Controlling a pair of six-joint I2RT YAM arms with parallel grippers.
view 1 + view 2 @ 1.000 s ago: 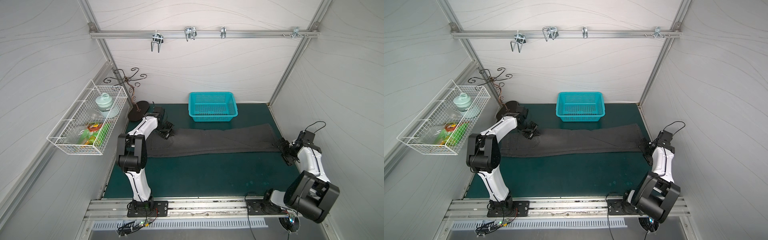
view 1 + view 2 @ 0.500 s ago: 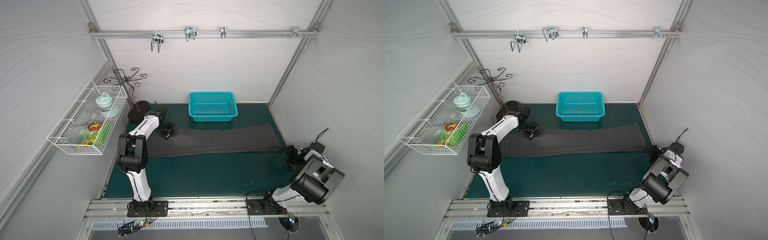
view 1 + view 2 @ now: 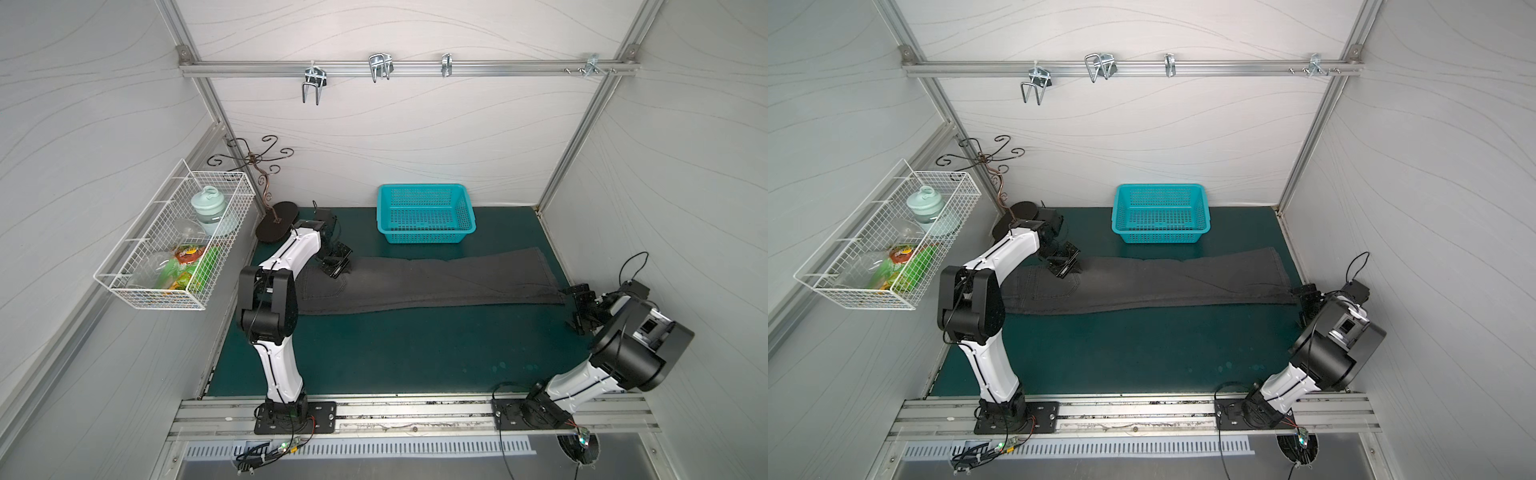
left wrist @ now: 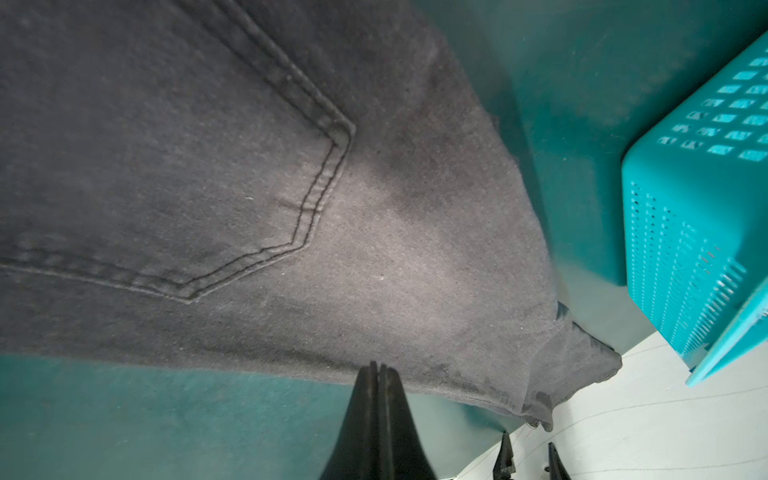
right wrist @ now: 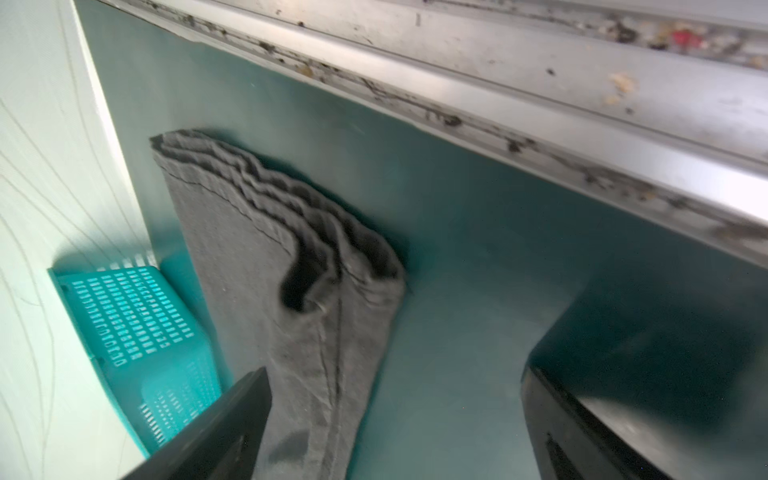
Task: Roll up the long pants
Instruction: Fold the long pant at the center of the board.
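Stock of the cell as I see it from my remote station. Item one, the long pants (image 3: 436,282) (image 3: 1163,282): dark charcoal-grey denim trousers, laid flat and unrolled across the dark green mat worktop (image 3: 395,353), waist end at 9 o'clock, hems at 3 o'clock, one leg stacked on the other, stitched back pocket facing up (image 4: 249,187). At the hem end the layered edges ripple and one leg opening gapes (image 5: 257,257). Item two, left hand (image 3: 334,268) (image 3: 1065,268) (image 4: 377,368): fingers pressed together, tips at the 12 o'clock edge of the pants beside the pocket; I cannot tell whether they touch the cloth. Item three, right hand (image 3: 575,307) (image 3: 1304,305) (image 5: 395,372): fingers spread wide, gripping nothing, low at the near corner of the hems at 3 o'clock; in its wrist view the cloth shows in the gap, close to one finger (image 5: 232,415). Item four, teal perforated plastic basket (image 3: 426,214) (image 3: 1160,214), at 12 o'clock, apart from the pants. Item five, white wire basket (image 3: 174,241) on the wall at 9 o'clock, holding a pale green lidded jar and coloured packets. Item six, dark curly metal stand (image 3: 266,183), at 10 o'clock.
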